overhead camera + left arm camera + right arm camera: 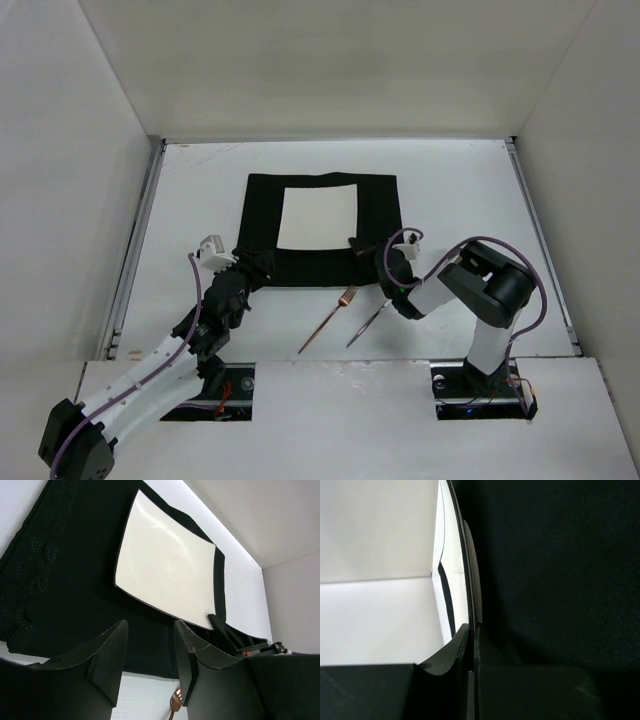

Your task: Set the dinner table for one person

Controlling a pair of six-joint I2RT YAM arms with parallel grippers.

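Right end effector (357, 247) is resting with its jaws pressed together at the near right corner of the square glossy white plate (316, 218), low over the black rectangular cloth mat (265, 215); whether it is pinching any cloth cannot be told. Left end effector (150, 630) is hovering with its jaws apart and nothing between them, above the mat's near left part. Plate and mat are lying in the middle of the large matte white tabletop (450, 190), which is spreading beneath everything between the side walls. A copper-coloured fork (330, 322) and a slim silver utensil (368, 322), knife or spoon being unclear, are lying side by side on bare tabletop near the arms, apart from the mat. Judging by this, the plate-and-mat step is being finished or straightened, and the cutlery is not yet placed. Next, one arm is probably going to need a low, flat pinch on a thin handle, then a carry to the plate's side.
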